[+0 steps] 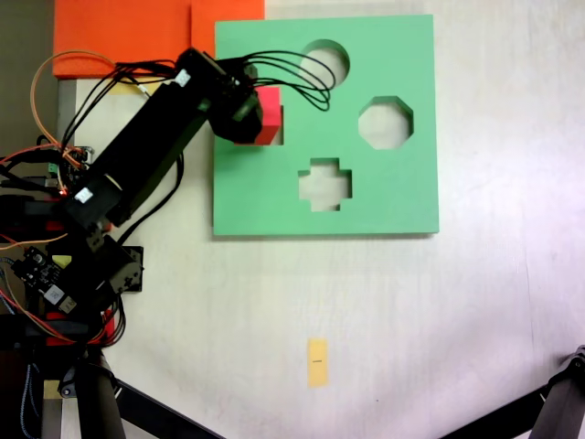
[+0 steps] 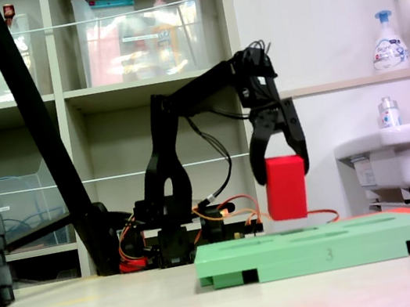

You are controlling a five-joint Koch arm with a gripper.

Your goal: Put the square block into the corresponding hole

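Note:
The square block [image 1: 269, 115] [image 2: 286, 187] is a tall red foam piece, and my gripper [image 1: 254, 117] [image 2: 281, 168] is shut on it, one black finger on each side. In a fixed view from the side it hangs slightly tilted, just above the flat green board [image 2: 324, 244]. From above, the block sits over the board's [image 1: 274, 197] left part. There it covers the corresponding hole, which is hidden beneath the block and gripper. The round [image 1: 324, 59], octagonal [image 1: 385, 123] and cross-shaped [image 1: 325, 183] cutouts lie open to its right.
Orange foam slabs [image 1: 137, 37] lie beyond the board's top left corner. The arm's base, circuit boards and loose wires [image 1: 46, 265] crowd the left edge. A yellow tape strip [image 1: 317, 361] marks the white table. Black stand legs [image 1: 558, 402] cross the lower corners.

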